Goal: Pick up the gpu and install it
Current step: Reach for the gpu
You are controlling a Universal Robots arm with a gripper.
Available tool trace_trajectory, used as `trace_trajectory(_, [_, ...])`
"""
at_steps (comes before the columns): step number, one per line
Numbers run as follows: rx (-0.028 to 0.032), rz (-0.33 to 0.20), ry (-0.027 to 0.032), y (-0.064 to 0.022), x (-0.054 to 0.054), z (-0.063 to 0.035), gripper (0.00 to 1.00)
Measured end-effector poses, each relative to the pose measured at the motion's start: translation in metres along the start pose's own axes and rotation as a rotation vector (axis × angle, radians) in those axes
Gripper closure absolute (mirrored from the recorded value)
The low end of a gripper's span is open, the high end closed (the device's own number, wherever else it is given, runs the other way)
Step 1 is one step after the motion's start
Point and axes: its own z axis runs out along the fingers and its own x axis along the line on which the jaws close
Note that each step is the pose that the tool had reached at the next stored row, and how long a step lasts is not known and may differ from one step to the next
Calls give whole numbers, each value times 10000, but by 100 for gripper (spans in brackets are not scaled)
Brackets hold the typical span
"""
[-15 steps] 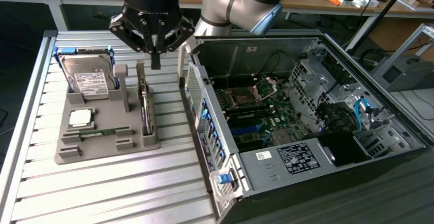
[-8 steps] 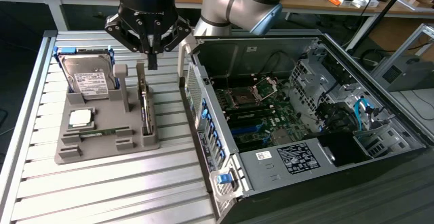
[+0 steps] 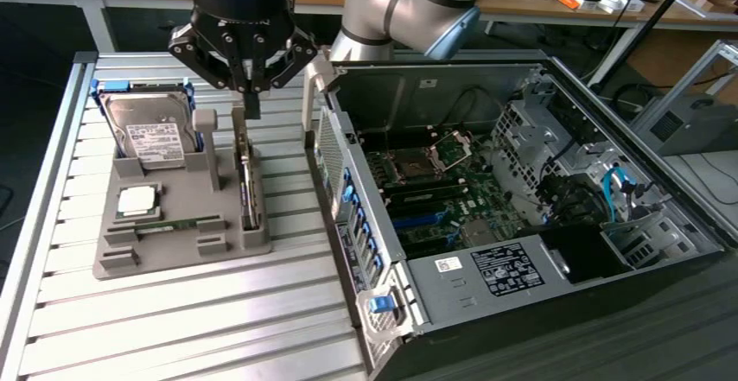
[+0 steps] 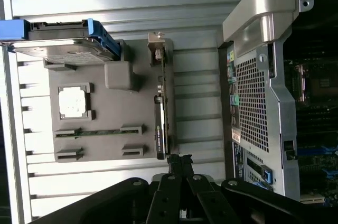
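Open computer case point(image 3: 496, 191) beside gripper point(image 3: 249, 109): no gpu point(image 3: 245, 187) inside yet. Gray holder point(image 3: 173, 251) below gripper. In holder, gpu stands on edge, just under gripper. Gripper closed, holding nothing. Pick-up and install both left.

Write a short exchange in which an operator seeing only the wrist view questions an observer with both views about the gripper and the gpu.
Operator: Where is the gripper relative to the gpu?
Observer: From the exterior view, its shut tips hang just over the upright card's top edge, holding nothing.
Operator: What lies inside the case?
Observer: Blue cables curve beside the motherboard, toward the exterior view's right.
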Motion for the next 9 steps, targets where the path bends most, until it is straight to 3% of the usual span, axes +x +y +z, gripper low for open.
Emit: trace_trajectory(9, [1,0,0,-5,65,-1,89])
